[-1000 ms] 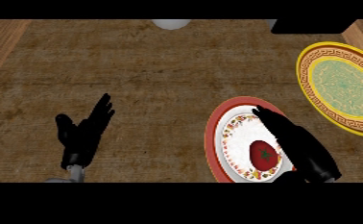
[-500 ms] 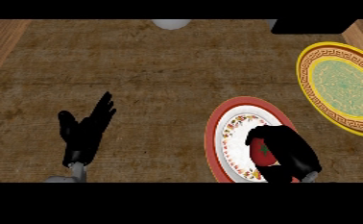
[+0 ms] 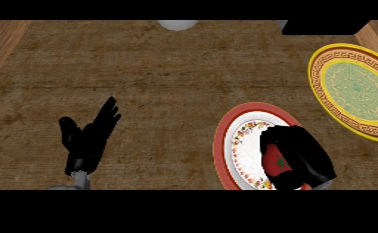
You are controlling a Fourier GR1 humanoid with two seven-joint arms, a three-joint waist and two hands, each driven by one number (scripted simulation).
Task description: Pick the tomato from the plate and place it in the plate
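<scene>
Already your right hand [image 3: 299, 156] was curled round the tomato [image 3: 277, 163] on the red-rimmed plate [image 3: 225, 142] near the counter's front edge. Your left hand [image 3: 88, 136] rested spread near the front-left. The yellow plate [image 3: 328, 97] lay by the right edge. A hurried lift could have let the tomato roll free.

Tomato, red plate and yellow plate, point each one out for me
tomato [image 3: 277, 161], head view, red side showing left of the right hand's fingers
red plate [image 3: 224, 142], head view, bare left rim
yellow plate [image 3: 353, 89], head view, green centre
</scene>
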